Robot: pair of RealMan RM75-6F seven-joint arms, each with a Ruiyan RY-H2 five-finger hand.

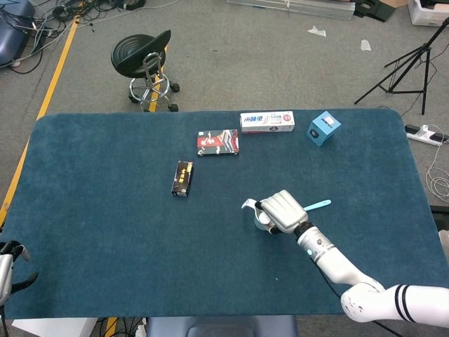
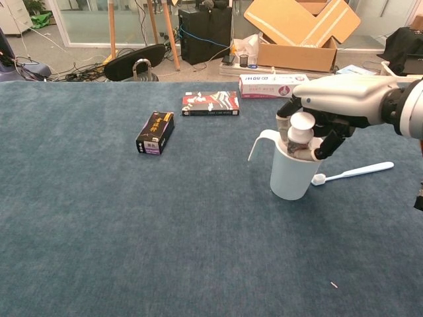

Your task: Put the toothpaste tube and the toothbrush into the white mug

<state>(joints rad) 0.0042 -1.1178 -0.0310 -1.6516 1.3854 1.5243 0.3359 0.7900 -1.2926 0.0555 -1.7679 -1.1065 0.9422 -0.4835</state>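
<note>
Counter [image 2: 99, 251]: dark blue felt-like cover, carrying all items below.

White mug [image 2: 291, 177]: upright, right of centre, handle [image 2: 259, 140] pointing left. In the head view it is mostly hidden under the hand, with only the handle and part of the rim showing.

Toothpaste tube [image 2: 302, 129]: standing cap-up in the mug, the white cap and a short neck above the rim, the body down inside. Judged nearly seated; cap-up suits a tube lowered tail first.

Right hand [image 2: 330, 115]: palm down over the mug mouth, fingers [image 2: 328, 142] curled round the top of the tube. Whether they grip it or only cage it loosely cannot be told. Being directly above the opening lets the tube go straight down without tipping the mug.

Toothbrush [image 2: 350, 173]: flat on the counter just right of the mug, head nearest the mug base, pale blue handle running right and slightly far. Not yet handled; it lies within easy reach of the right hand for the second step.

Left hand [image 1: 7, 263]: at the near left edge of the counter in the head view, holding nothing, fingers apart.

Other items: small dark box [image 2: 155, 132] left of centre; flat red-and-black box [image 2: 210, 104] farther back; toothpaste carton [image 2: 268, 86] at the far edge; blue cube box [image 1: 323, 128] at the far right.
</note>
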